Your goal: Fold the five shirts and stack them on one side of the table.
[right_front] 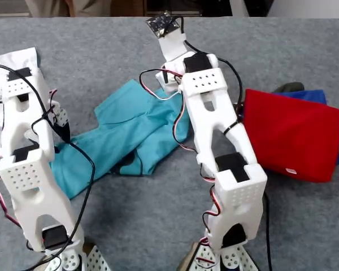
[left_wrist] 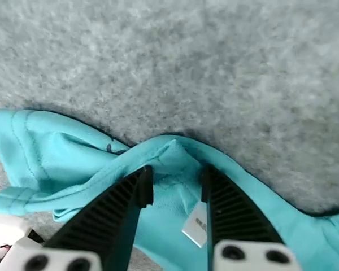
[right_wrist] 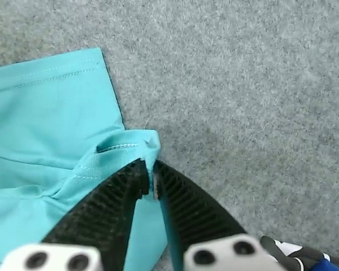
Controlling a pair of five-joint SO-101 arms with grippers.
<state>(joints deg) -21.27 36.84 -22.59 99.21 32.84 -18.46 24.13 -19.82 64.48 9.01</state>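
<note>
Right jaws pinch shut on teal shirt point(right_wrist: 45, 113); left jaws, half-open, straddle its fold.

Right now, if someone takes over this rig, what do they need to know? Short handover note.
Left hand: jaws apart, straddling a raised fold of the teal shirt; grip not confirmed.
Right hand: shut on a hem corner of the same shirt.
The teal shirt lies unfolded mid-table. The red shirt is folded and lies on the blue shirt, out past the right arm. The white shirt is bunched by the left arm.
Done: red stacked on blue.
Left: fold teal and white, then stack them. I can't identify a fifth shirt.
</note>
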